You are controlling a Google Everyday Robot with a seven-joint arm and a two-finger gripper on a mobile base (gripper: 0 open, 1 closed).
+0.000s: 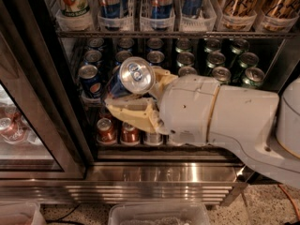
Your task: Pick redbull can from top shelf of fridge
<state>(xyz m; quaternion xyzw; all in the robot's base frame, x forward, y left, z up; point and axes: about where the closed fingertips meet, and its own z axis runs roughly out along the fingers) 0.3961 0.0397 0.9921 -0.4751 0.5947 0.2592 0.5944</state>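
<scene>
fingers [134,116] with can [130,78] before shelves [212,33], door frame [58,102] left

At frame centre, the gripper [131,93], matt cream plastic, clasps the redbull can [135,75] with its glossy metal top. Below, the fridge [159,172] base shows brushed stainless steel.

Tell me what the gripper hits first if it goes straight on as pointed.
The gripper, shut on the redbull can, points left. Likely first: the leftmost Pepsi can, then the fridge's black door frame; depth is unclear.
</scene>
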